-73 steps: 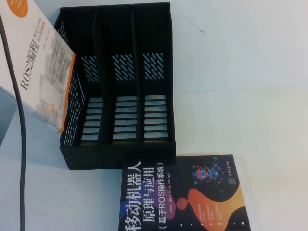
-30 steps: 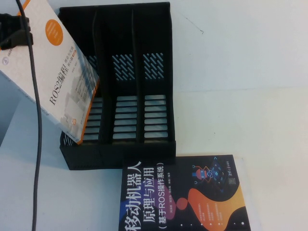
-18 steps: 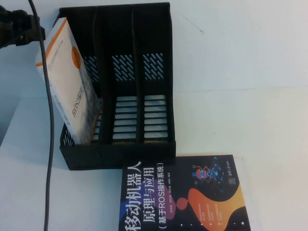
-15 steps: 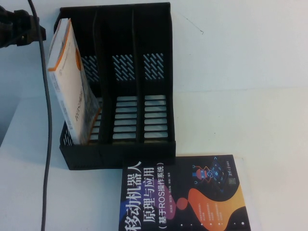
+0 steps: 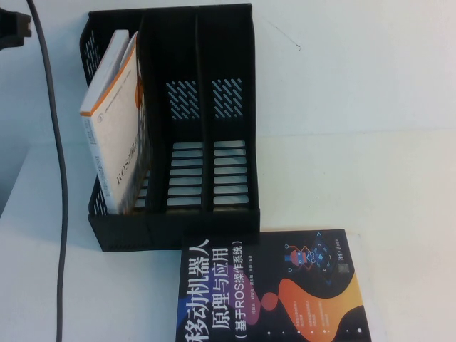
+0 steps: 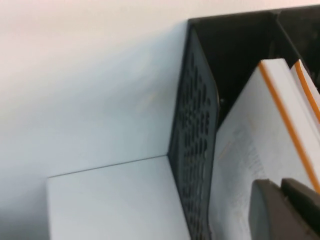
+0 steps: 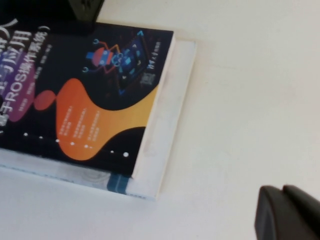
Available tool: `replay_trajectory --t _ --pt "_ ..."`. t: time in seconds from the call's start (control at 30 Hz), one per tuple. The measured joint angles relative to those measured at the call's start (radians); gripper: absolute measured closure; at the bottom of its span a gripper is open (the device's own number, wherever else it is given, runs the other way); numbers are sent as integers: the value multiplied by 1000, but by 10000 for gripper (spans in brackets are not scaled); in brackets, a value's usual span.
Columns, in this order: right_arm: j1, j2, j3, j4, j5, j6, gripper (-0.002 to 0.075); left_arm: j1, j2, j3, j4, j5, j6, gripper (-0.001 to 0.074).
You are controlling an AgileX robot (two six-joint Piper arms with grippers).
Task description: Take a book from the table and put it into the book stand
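A white and orange book (image 5: 114,142) stands tilted in the leftmost slot of the black three-slot book stand (image 5: 228,50). It also shows in the left wrist view (image 6: 250,150), next to the stand's perforated side wall (image 6: 195,140). My left gripper (image 6: 280,200) is shut and empty, off to the left of the book. In the high view only a dark piece of it (image 5: 13,28) shows at the top left. A dark-covered book (image 5: 285,292) lies flat in front of the stand. My right gripper (image 7: 285,210) is shut and empty above bare table beside that book (image 7: 85,95).
A grey cable (image 5: 60,214) hangs down the left side of the high view, left of the stand. The stand's middle and right slots hold nothing. White table stretches to the right of the stand and of the dark book.
The white and orange book swung from outside the stand's left wall into the leftmost slot and now stands there free. My left gripper has let go and pulled back to the upper left.
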Motion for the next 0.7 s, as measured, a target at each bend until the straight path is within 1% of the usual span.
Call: replay_trajectory --t 0.13,0.23,0.47,0.7 --pt "0 -30 0 -59 36 9 727 0 -84 22 54 10 -45 730" --pt "0 -81 0 -69 40 13 727 0 -190 104 52 -32 -52 733" --pt "0 -261 11 -61 23 14 727 0 -525 505 -35 -274 -21 735" --pt "0 -400 135 -11 -58 16 727 0 -830 891 -118 -466 57 736"
